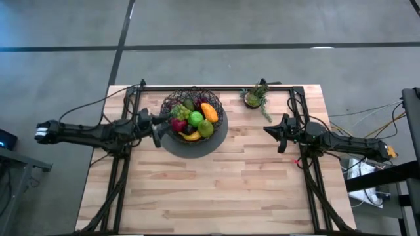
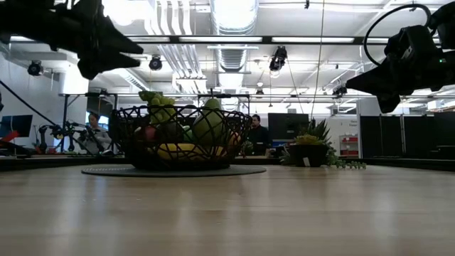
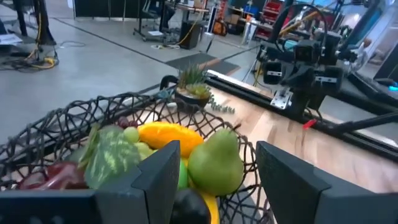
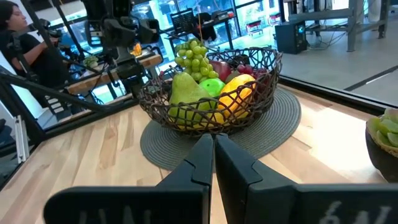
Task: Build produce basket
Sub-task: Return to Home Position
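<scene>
Produce (image 1: pixel 195 119) is piled in the basket (image 1: pixel 170 105); the left gripper (image 1: pixel 157 129) is held part open at its nine o'clock, the right gripper (image 1: pixel 270 129) closed at three.

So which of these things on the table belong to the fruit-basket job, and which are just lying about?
Job: basket; in it pear, green grapes, banana, orange fruit, green apple; left end effector, open beside it; right end effector, shut, farther off.
Lying about: potted plant; grey mat under the basket.
</scene>
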`<action>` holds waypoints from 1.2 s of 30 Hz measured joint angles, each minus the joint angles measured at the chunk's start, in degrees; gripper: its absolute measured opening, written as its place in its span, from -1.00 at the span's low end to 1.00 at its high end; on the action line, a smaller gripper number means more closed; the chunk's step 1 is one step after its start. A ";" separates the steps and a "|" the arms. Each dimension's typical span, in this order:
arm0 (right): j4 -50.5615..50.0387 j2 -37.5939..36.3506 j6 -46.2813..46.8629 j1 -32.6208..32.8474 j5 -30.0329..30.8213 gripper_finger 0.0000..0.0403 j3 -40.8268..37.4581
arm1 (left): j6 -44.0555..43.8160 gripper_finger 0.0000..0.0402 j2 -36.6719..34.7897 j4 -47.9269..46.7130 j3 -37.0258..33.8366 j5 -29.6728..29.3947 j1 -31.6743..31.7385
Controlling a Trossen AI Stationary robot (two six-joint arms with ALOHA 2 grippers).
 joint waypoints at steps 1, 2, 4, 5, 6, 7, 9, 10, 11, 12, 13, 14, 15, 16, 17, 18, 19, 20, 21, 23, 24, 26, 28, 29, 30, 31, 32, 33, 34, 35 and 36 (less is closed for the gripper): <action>0.00 0.00 0.01 0.00 0.00 -0.96 0.00 | -0.12 -0.04 -0.40 0.12 -0.56 -0.02 0.00; 0.00 0.00 0.00 0.00 0.00 -0.96 0.00 | 0.52 -0.04 -0.86 0.10 -1.08 0.00 0.00; 0.00 0.00 0.01 0.00 0.00 -0.96 0.00 | 2.96 -0.04 -1.88 0.35 -2.51 0.86 0.00; 0.00 0.00 -0.01 0.00 0.00 -0.96 0.00 | 4.24 -0.06 -2.46 0.34 -3.40 1.70 0.00; 0.02 0.00 0.00 0.00 0.00 -0.96 0.00 | 5.24 -0.09 -3.20 0.33 -4.43 2.61 0.00; 0.02 0.00 0.00 0.00 0.00 -0.96 0.00 | 6.02 -0.13 -4.34 0.04 -5.41 3.52 0.00; 0.02 0.00 0.00 0.00 0.00 -0.96 0.00 | 6.27 -0.25 -7.90 -0.21 -7.18 5.56 0.00; 0.02 0.00 0.01 0.00 0.00 -0.96 0.00 | 6.28 -0.33 -9.64 0.31 -7.90 6.40 0.00; 0.02 0.00 -0.01 0.00 0.00 -0.96 0.00 | 6.29 -0.41 -11.24 0.49 -8.77 7.32 0.00; 0.02 0.00 -0.01 0.00 0.00 -0.96 0.00 | 6.27 -0.50 -12.77 0.04 -9.77 7.90 0.00; 0.02 0.00 0.01 0.00 0.00 -0.96 0.00 | 6.27 -0.59 -14.38 -0.16 -10.56 8.55 0.00; 0.02 0.00 0.01 0.00 0.00 -0.96 0.00 | 6.40 -0.69 -16.00 0.13 -11.14 8.95 0.00; 0.02 0.00 0.00 0.00 0.00 -0.96 0.00 | 6.58 -0.79 -17.65 0.58 -11.78 9.10 0.00; 0.02 0.00 -0.01 0.00 0.00 -0.96 0.00 | 6.63 -0.88 -19.17 0.46 -12.59 9.26 0.00; 0.02 0.00 0.00 0.00 0.00 -0.96 0.00 | 6.63 -0.94 -20.53 -0.29 -13.26 9.29 0.00; 0.02 0.00 0.00 0.00 0.00 -0.96 0.00 | 6.67 -0.96 -21.91 -0.68 -13.89 9.37 0.00; 0.02 0.00 0.00 0.00 0.00 -0.96 0.00 | 6.95 -0.96 -23.21 -0.59 -14.47 9.46 0.00; 0.02 0.00 0.01 0.00 0.00 -0.96 0.00 | 7.64 -0.96 -24.55 -0.48 -15.02 9.66 0.00; 0.02 0.00 0.01 0.00 0.00 -0.96 0.00 | 8.11 -0.96 -25.98 -0.36 -15.67 10.07 0.00; 0.04 0.00 0.01 0.00 0.00 -0.96 0.00 | 9.21 -0.98 -27.90 0.25 -16.85 10.81 0.00; 0.02 0.00 0.00 0.00 -0.02 -0.96 0.00 | 9.27 -0.99 -27.43 -0.51 -17.32 10.98 0.00; 0.08 0.00 -0.01 0.00 0.00 -0.96 0.00 | 9.19 -0.99 -27.00 -0.41 -17.38 11.88 0.00; 0.11 0.00 0.01 0.00 0.02 -0.96 0.00 | 9.20 -1.00 -26.68 -0.28 -17.68 13.33 0.00; 0.13 0.00 0.00 0.00 0.02 -0.96 0.00 | 9.20 -1.00 -26.73 -0.04 -17.86 13.51 0.00; 0.18 0.00 -0.01 0.00 0.02 -0.96 0.00 | 9.18 -1.00 -27.42 0.19 -18.10 13.91 0.00; 0.22 0.02 0.01 0.02 0.04 -0.96 0.00 | 9.32 -1.00 -27.42 0.75 -18.39 14.31 0.00; 0.20 0.02 -0.01 0.00 0.02 -0.96 0.00 | 9.51 -1.00 -27.29 0.87 -18.46 14.38 0.00; 0.26 0.02 -0.01 0.00 0.02 -0.96 0.00 | 9.57 -1.00 -27.30 1.13 -18.45 14.36 0.00; 0.30 0.02 0.01 0.00 0.04 -0.96 0.00 | 9.59 -1.00 -27.26 1.12 -18.45 14.36 0.00; 0.31 0.02 0.00 0.00 0.05 -0.96 0.00 | 9.61 -1.00 -27.26 1.11 -18.47 14.36 0.00; 0.31 0.02 -0.01 0.00 0.04 -0.96 0.00 | 9.63 -1.00 -27.28 1.10 -18.47 14.38 0.00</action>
